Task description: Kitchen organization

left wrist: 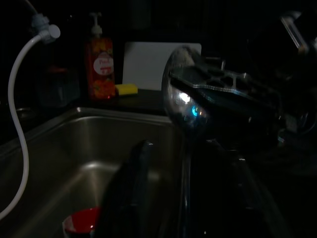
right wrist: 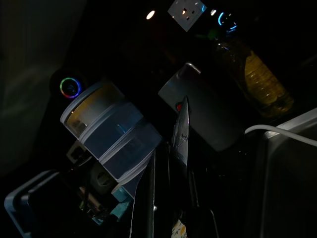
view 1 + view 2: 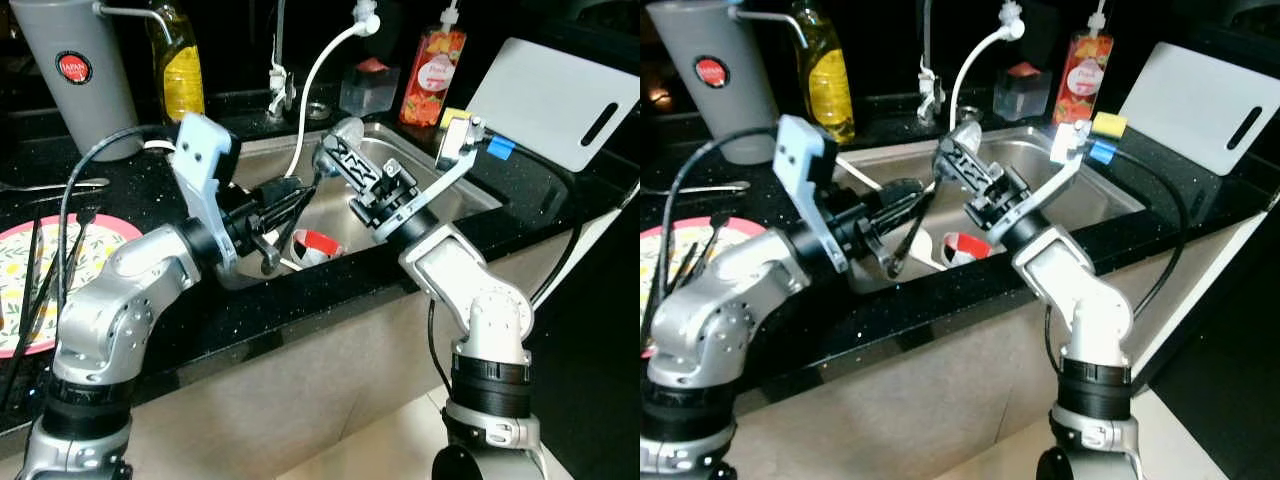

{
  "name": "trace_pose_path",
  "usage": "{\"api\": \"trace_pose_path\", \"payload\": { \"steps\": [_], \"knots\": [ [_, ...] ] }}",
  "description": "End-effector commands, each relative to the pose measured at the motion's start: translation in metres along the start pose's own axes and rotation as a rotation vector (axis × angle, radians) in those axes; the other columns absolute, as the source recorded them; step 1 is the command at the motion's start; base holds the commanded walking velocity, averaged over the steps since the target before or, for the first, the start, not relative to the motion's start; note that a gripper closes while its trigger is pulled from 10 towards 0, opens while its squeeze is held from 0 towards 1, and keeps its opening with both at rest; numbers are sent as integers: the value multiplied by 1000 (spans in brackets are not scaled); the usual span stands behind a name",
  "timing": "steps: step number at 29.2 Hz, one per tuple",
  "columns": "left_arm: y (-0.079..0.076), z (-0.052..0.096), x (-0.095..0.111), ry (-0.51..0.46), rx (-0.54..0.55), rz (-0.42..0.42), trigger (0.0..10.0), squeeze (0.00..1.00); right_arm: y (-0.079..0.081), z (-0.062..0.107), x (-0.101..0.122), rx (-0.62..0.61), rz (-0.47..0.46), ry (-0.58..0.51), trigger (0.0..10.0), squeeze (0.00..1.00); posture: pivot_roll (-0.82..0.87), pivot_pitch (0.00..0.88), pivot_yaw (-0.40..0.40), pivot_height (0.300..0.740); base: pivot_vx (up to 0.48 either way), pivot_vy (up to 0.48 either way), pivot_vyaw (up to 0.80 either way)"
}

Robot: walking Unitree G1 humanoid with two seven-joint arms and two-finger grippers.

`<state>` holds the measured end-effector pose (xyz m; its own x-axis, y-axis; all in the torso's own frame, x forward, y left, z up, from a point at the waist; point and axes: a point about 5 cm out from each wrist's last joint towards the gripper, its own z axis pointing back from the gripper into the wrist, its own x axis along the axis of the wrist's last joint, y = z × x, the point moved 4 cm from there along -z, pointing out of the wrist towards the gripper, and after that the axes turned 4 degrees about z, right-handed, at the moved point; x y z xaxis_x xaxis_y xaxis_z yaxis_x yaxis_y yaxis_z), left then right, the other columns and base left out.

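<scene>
I see the metal spoon (image 3: 345, 129) in my right hand (image 3: 340, 160), which is raised above the steel sink (image 3: 455, 190). The two black fingers are closed on the spoon, and its shiny bowl stands out beyond the fingertips, pointing up and toward the back of the sink. In the right wrist view the spoon (image 2: 183, 130) appears as a thin bright edge between the fingers.

My left hand (image 3: 288, 228) is over the near left part of the sink and points toward the right hand. Its fingers stand apart and hold nothing. In the left wrist view the bowl of the spoon (image 1: 184, 101) is close in front of this hand, but I cannot tell if they touch.

Under both hands a red and white cup (image 3: 316, 245) lies at the bottom of the sink, near the front wall. A white hose (image 3: 318, 75) curves from the tap down into the sink.

On the black desk (image 3: 330, 290) behind the sink there is a red soap bottle (image 3: 432, 75) with a pump, and a yellow sponge (image 3: 455, 117) is just beside it. A white cutting board (image 3: 555, 100) leans at the right. At the back left stand a yellow oil bottle (image 3: 181, 65) and a grey container (image 3: 75, 75) with a red round label. At the far left a patterned plate (image 3: 70, 260) lies on the desk with dark sticks across it
</scene>
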<state>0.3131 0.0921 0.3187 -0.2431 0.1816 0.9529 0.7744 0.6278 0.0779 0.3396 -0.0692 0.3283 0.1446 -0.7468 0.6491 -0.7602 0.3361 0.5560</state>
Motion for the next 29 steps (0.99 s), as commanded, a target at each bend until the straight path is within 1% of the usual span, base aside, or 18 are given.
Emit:
{"api": "trace_pose_path", "payload": {
  "steps": [1, 4, 8, 9, 11, 12, 14, 16, 18, 19, 21, 22, 23, 24, 27, 29],
  "knots": [
    [-5, -1, 8, -29, -29, -5, 10000, 0, -2, 1, -1, -12, 22, 7, 10000, 0, -99, 79, -37, 740, 0, 0, 0],
    [-7, 3, 14, -55, -47, 7, 10000, 0, -6, 1, -1, -41, 53, 10, 10000, 0, -99, 80, -36, 740, 0, 0, 0],
    [4, 9, 15, -57, 19, -1, 10000, 0, -15, -1, -1, -97, 185, 15, 10000, 0, -93, 85, -36, 740, 0, 0, 0],
    [4, 9, 15, -57, 19, -1, 10000, 0, -15, -1, -1, -97, 185, 15, 10000, 0, -93, 85, -36, 740, 0, 0, 0],
    [7, 10, 15, -56, 37, 0, 10000, 0, -19, -7, 0, -123, 280, 13, 10000, 0, -89, 88, -36, 740, 0, 0, 0],
    [7, 10, 15, -56, 37, 0, 10000, 0, -19, -7, 0, -123, 280, 13, 10000, 0, -89, 88, -36, 740, 0, 0, 0],
    [7, 10, 16, -57, 41, 3, 10000, 0, -26, -14, 3, -159, 376, -9, 10000, 0, -83, 93, -39, 740, 0, 0, 0],
    [7, 10, 16, -57, 41, 3, 10000, 0, -26, -14, 3, -159, 376, -9, 10000, 0, -83, 93, -39, 740, 0, 0, 0],
    [6, 11, 15, -56, 42, 8, 10000, 0, -34, -25, 9, -182, 463, -37, 10000, 0, -77, 99, -41, 740, 0, 0, 0],
    [6, 11, 15, -56, 42, 8, 10000, 0, -34, -25, 9, -182, 463, -37, 10000, 0, -77, 99, -41, 740, 0, 0, 0],
    [6, 12, 14, -52, 46, 13, 10000, 0, -40, -35, 11, -192, 521, -37, 10000, 0, -73, 109, -45, 740, 0, 0, 0],
    [6, 12, 14, -52, 46, 13, 10000, 0, -40, -35, 11, -192, 521, -37, 10000, 0, -73, 109, -45, 740, 0, 0, 0],
    [5, 12, 13, -48, 51, 18, 10000, 0, -45, -41, 7, -195, 553, -19, 10000, 0, -72, 113, -48, 740, 0, 0, 0],
    [5, 12, 12, -47, 54, 19, 10000, 0, -48, -43, 4, -199, 569, -8, 10000, 0, -71, 115, -51, 740, 0, 0, 0],
    [5, 12, 12, -46, 58, 22, 10000, 0, -51, -46, 1, -204, 589, -1, 10000, 0, -69, 117, -52, 740, 0, 0, 0],
    [4, 13, 11, -45, 58, 25, 10000, 0, -56, -48, -2, -226, 643, -7, 10000, 0, -62, 123, -56, 740, 0, 0, 0]
  ]
}}
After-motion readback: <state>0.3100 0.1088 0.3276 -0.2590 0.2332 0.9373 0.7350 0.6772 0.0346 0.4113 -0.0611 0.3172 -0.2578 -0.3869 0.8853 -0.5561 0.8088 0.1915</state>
